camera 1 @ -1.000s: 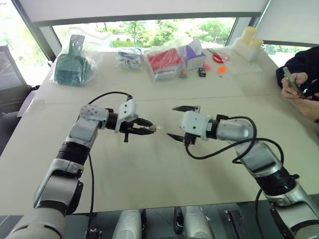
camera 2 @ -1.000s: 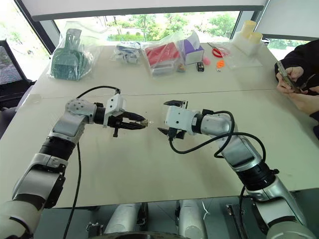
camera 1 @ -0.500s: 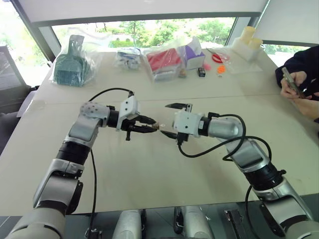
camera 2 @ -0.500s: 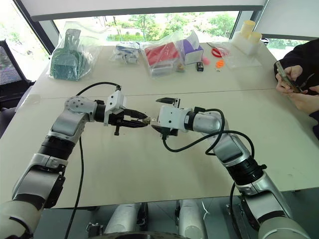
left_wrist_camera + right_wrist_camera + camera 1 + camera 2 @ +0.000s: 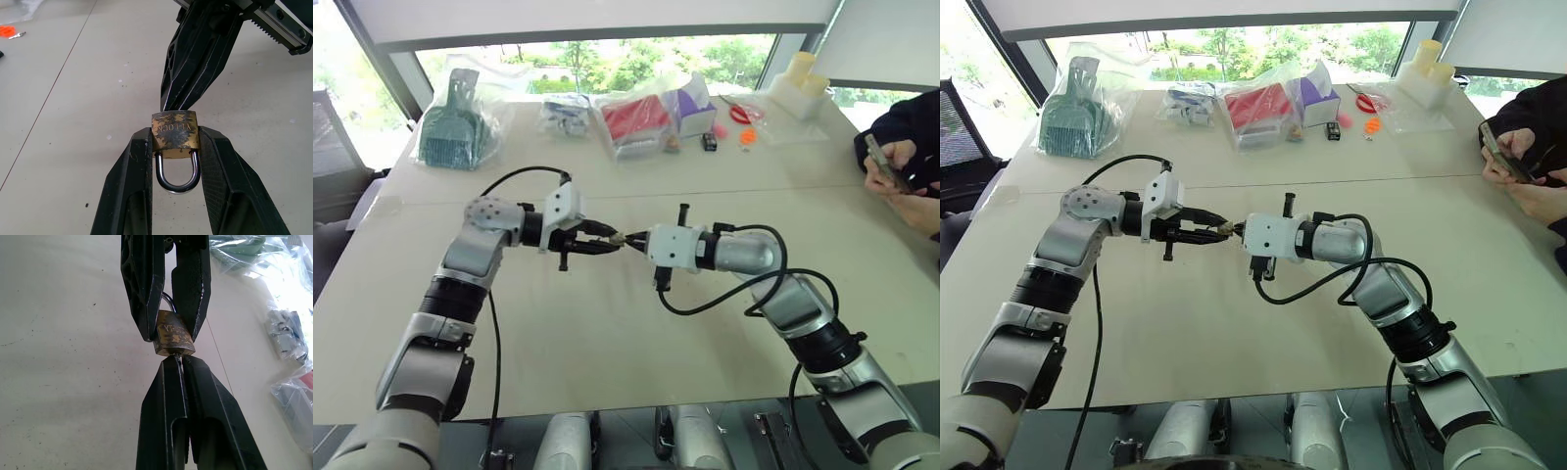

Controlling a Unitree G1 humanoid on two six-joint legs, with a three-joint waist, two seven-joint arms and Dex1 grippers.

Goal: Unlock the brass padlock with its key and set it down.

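Left gripper [image 5: 614, 238] and right gripper [image 5: 628, 239] meet tip to tip, right fingers pressed together

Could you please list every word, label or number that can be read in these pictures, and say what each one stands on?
"YT LOCK", as far as it can be made out, stamped on the body of the brass padlock, upside down in the left wrist view; the middle letters are worn.
The same stamp shows in the right wrist view, too tilted to read.
Any print on the bagged items at the far side of the table is too small to read.
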